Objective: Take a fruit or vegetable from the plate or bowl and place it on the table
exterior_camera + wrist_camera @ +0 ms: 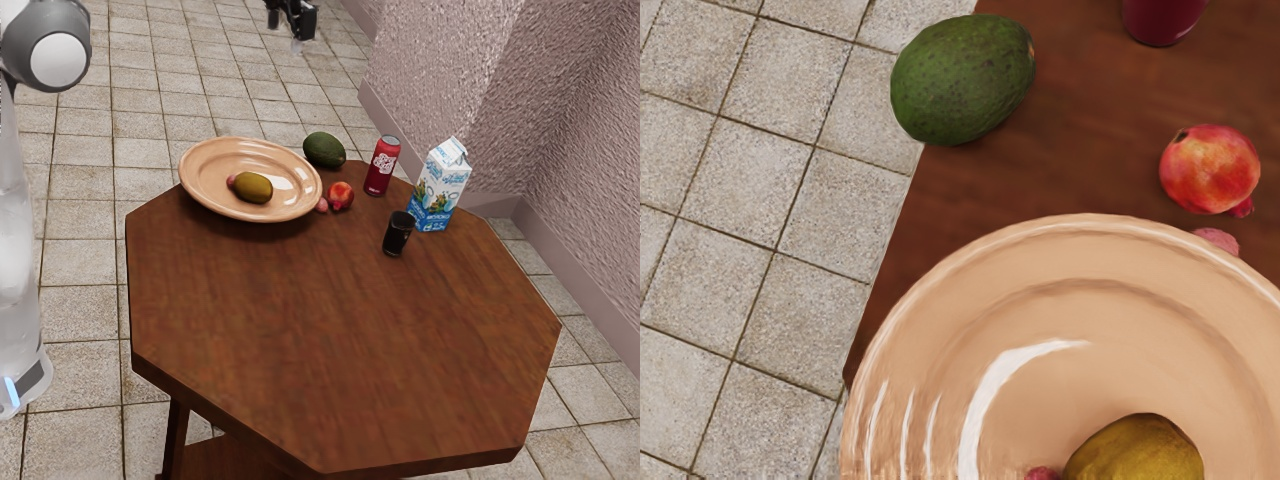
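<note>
High up at the top of the exterior view hung the black two-finger gripper (286, 32), fingers parted, tips pointing down, gripping nothing! Below, on the brown wooden octagonal table (350, 330), lay the wide, glossy, peach-coloured round plate (215, 199), its rim poking out past the table's edge. And there was the fruit: one plump, oval, yellow-brown fruit (253, 187) lying on the plate, a small round pinkish-red fruit (1043, 473) tucked right beside it, the raised rim ringing them both.

Plenty of company around that rim, too! Just outside it sat a small pink fruit (1217, 240), and next to that a round, red-orange pomegranate (341, 195) with another little reddish fruit (1242, 208) against its side. Out by the table's far edge lay a big, dark green, bumpy avocado (324, 150). Further along, a tall red metal can (382, 165), a blue-and-white carton (440, 187) and a black cylindrical cup (398, 233) stood upright, well apart from the oval fruit.
</note>
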`<state>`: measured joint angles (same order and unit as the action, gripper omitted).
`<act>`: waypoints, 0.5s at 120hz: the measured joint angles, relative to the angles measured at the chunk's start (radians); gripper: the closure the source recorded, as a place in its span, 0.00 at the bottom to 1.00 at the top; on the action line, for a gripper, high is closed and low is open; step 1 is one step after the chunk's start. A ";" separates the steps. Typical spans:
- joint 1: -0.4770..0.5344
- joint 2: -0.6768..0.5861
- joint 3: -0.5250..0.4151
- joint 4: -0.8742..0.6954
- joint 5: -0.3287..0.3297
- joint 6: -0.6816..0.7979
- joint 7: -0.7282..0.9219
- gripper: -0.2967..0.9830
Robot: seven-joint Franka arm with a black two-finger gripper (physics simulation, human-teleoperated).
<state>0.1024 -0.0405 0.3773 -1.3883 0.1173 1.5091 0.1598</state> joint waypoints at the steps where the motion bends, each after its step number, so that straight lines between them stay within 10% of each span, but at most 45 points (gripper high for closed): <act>1: 0.017 0.001 -0.011 0.000 -0.003 -0.001 0.001 0.25; 30: 0.053 0.004 -0.052 0.012 -0.078 -0.024 0.009 0.25; 41: 0.050 -0.028 -0.138 0.259 -0.044 -0.073 0.003 0.25; 60: -0.276 -0.002 -0.283 0.328 -0.007 -0.136 -0.009 0.25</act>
<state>-0.1733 -0.0421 0.0939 -1.0603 0.1105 1.3732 0.1511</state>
